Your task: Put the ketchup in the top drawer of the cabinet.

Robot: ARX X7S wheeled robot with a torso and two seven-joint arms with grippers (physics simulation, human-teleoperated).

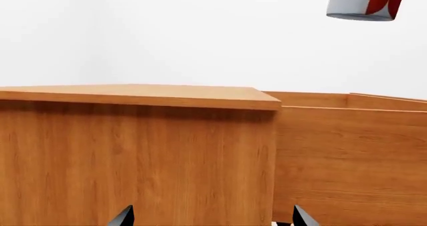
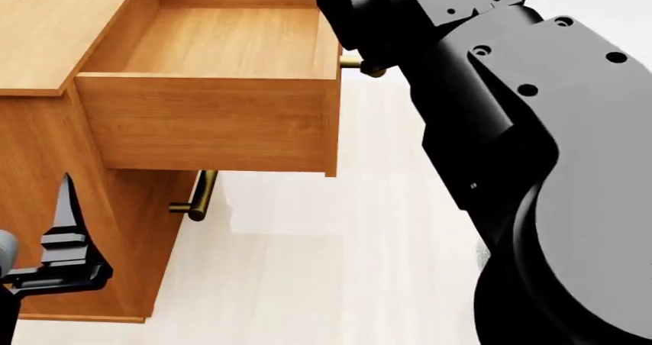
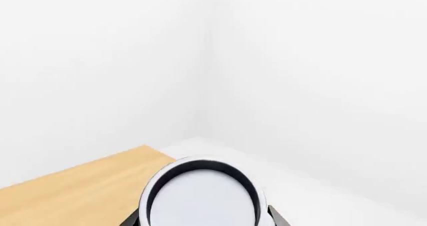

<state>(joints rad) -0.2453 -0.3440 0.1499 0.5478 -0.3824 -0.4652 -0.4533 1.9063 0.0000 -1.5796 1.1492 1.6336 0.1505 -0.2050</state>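
Observation:
The ketchup (image 1: 363,3) shows in the left wrist view as a silver can with red patches, hanging in the air high above the open top drawer (image 1: 347,151). In the right wrist view its round silver lid (image 3: 203,198) sits between my right gripper's (image 3: 203,220) fingers, which are shut on it. In the head view the top drawer (image 2: 219,120) is pulled out of the cabinet (image 2: 46,32), and the part of its inside that I see is bare. My left gripper (image 1: 212,218) is open and empty, facing the cabinet's side wall.
The lower drawer's brass handle (image 2: 200,196) sticks out under the open drawer. The top drawer's handle (image 2: 363,65) peeks from behind my right arm (image 2: 530,146), which fills the right of the head view. Pale floor (image 2: 326,269) lies in front of the cabinet.

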